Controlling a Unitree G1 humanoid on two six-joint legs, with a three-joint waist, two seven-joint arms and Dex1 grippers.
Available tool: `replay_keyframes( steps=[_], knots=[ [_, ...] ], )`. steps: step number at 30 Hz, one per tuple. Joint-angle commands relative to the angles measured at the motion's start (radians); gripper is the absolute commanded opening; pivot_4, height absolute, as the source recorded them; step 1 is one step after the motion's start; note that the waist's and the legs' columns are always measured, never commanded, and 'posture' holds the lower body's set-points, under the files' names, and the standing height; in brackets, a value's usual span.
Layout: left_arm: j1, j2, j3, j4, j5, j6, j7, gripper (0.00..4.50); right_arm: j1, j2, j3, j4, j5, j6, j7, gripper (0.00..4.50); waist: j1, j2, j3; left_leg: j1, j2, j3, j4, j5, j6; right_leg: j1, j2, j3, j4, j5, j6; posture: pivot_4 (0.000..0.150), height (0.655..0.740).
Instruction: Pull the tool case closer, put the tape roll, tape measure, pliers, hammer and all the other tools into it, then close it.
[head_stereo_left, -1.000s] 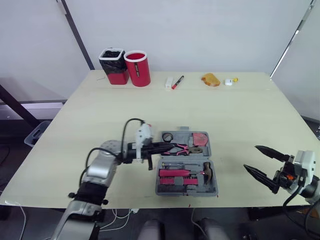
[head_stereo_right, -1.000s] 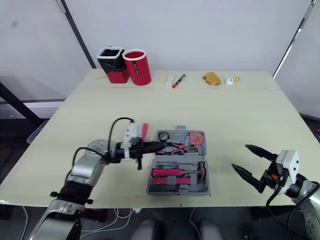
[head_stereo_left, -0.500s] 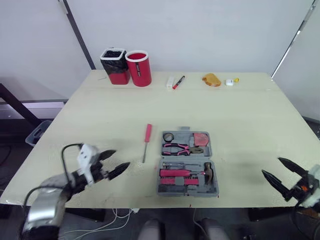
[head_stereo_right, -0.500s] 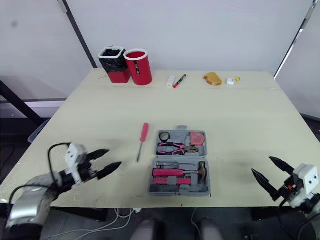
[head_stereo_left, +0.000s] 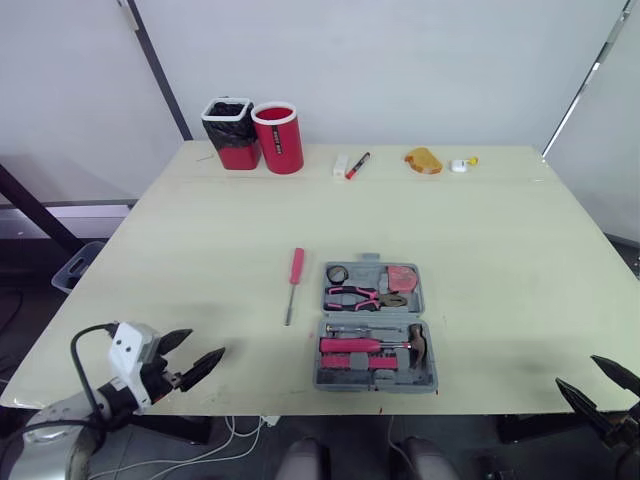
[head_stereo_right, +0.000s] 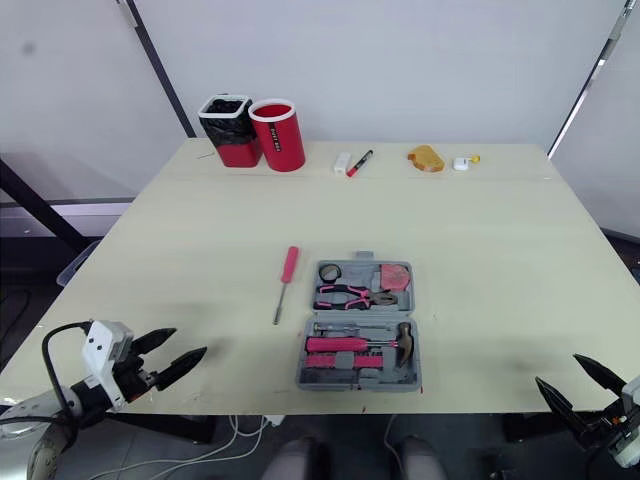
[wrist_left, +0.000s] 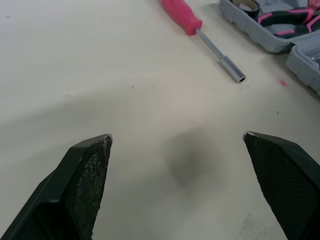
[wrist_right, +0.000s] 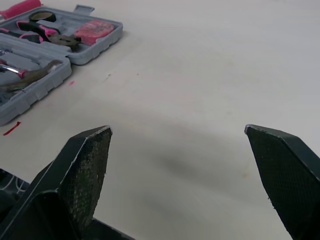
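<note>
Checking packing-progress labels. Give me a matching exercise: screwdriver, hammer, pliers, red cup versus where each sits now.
Things:
1. screwdriver
2. hammer
3. pliers
4. red cup

Places:
A. case, near half
B. table, far edge
C. table, left of the case
D. case, far half

Pairs: 1-C, 2-A, 3-D, 4-B

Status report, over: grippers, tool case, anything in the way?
Left gripper and right gripper open, empty, at the near table edge. Tool case open, pliers and hammer inside. Pink screwdriver out, left of case.
</note>
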Motion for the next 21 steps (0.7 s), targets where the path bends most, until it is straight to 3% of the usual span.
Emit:
replay_keyframes(
  steps=[1,11,21],
  knots=[
    [-0.060,-0.014,-0.038,-0.056,0.008,0.020,0.060,4.46,-0.013,-0.022,0.013,-0.102,0.030,0.010,0.025,4.50,0.000,0.000,0.000,0.000,-0.001,0.000,0.000,0.000,0.000,0.000,0.000,0.000,0.000,0.000,0.000,0.150,0.7400],
    [-0.279,-0.158,-0.207,-0.099,0.120,0.198,0.379,4.46,-0.114,-0.097,0.117,-0.402,0.116,0.194,0.012,4.50,-0.001,0.000,0.000,-0.001,-0.003,-0.001,0.000,0.000,0.000,0.000,0.001,0.000,0.000,0.002,0.003,0.150,0.7400],
    [-0.464,-0.340,-0.315,0.036,0.236,0.238,0.601,4.46,-0.244,-0.125,0.190,-0.513,0.136,0.300,-0.025,4.50,0.002,-0.001,0.000,-0.002,-0.004,-0.001,0.000,0.000,0.000,0.000,0.002,-0.001,0.000,0.003,0.004,0.150,0.7400]
  ],
)
